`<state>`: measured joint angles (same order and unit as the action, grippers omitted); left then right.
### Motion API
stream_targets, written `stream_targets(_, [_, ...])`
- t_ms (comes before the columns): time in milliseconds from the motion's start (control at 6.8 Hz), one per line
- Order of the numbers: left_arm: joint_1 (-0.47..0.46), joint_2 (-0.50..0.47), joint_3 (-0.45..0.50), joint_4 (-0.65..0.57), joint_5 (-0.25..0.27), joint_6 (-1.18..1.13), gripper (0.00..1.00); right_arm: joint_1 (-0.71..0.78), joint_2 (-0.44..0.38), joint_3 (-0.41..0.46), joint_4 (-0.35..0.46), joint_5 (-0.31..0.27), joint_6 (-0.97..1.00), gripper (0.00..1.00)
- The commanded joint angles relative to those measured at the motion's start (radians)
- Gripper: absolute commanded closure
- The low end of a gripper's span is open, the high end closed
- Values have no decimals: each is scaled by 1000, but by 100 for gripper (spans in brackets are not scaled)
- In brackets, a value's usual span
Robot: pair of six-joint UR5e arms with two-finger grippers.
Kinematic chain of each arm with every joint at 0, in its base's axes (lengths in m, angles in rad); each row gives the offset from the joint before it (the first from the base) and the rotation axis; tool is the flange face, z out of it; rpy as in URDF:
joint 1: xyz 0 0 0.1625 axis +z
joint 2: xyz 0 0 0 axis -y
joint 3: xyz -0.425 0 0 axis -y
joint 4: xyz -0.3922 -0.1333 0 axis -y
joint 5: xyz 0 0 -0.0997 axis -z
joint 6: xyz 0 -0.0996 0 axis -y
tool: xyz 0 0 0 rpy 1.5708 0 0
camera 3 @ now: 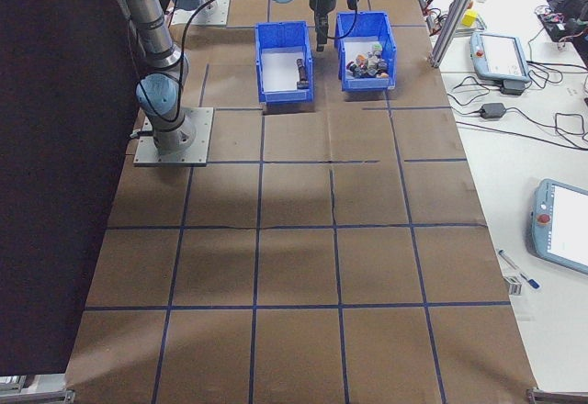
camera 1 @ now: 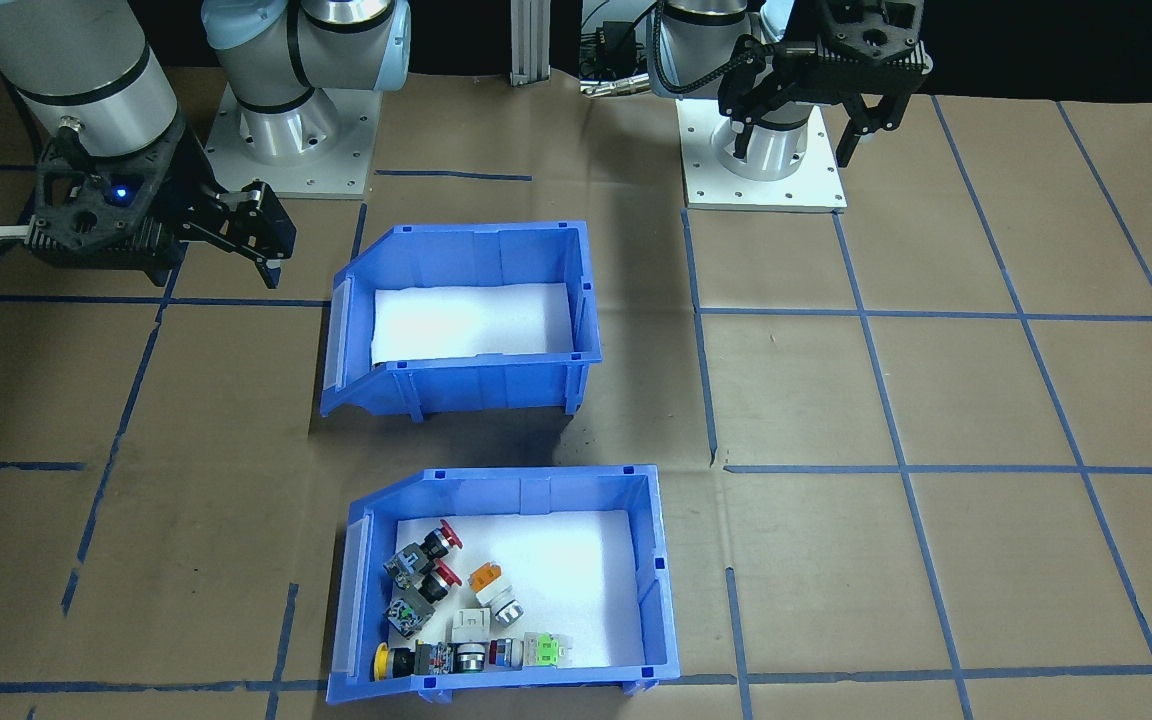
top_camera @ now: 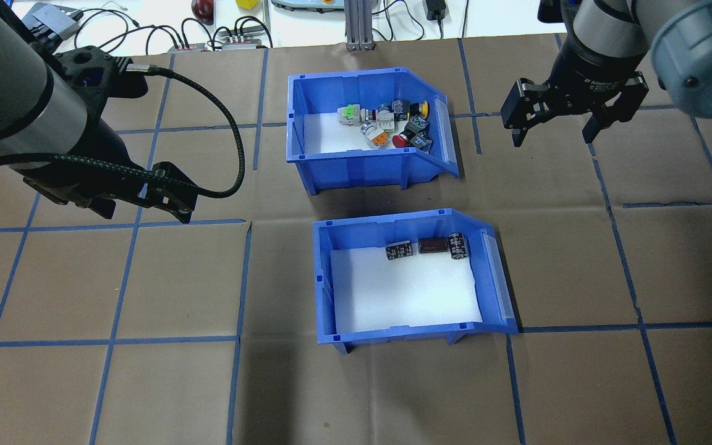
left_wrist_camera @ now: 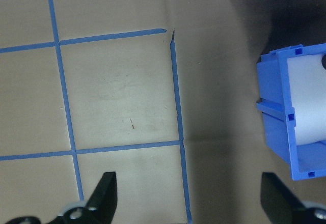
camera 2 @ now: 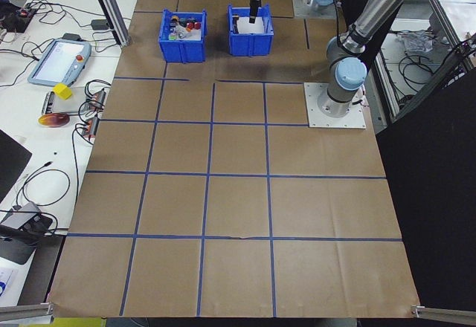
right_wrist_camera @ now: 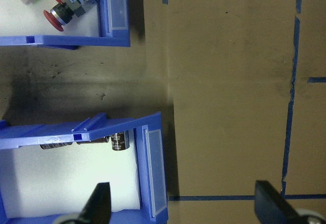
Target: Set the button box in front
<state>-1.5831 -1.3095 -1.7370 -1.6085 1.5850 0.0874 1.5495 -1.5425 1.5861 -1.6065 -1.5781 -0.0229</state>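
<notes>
Overhead view: button box [top_camera: 371,137] sits upper centre of frame on the brown-papered counter [top_camera: 146,371], its sloped low end facing frame right. Coloured push-buttons [top_camera: 393,123] bunched in its upper right part. Second blue bin [top_camera: 415,281] just below it in frame, close but not touching, with three dark capacitors [top_camera: 430,246] along its upper wall.

Right pincer [top_camera: 554,127] at upper right of frame, hovering above the counter, well apart from the button box, off to the right of its sloped end. Fingers apart, nothing between them. Right wrist view: button box corner at upper left of frame, capacitor bin at lower left, bare counter between the fingertips.

Left pincer [top_camera: 164,201] at left of frame, level with the gap between the two bins, well apart from both. Fingers apart in the left wrist view, empty; capacitor bin edge at frame right.

Front-facing view: button box [camera 1: 506,585] at bottom centre, capacitor bin above it.
</notes>
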Motion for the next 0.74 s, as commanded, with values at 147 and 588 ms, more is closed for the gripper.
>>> stream_targets(147, [-2, -1, -1, 1, 0, 0, 1, 0, 2, 6, 0, -2, 1, 0])
stream_targets(588, [0, -1, -1, 1, 1, 0, 1, 0, 1, -6, -6, -39, -2, 0])
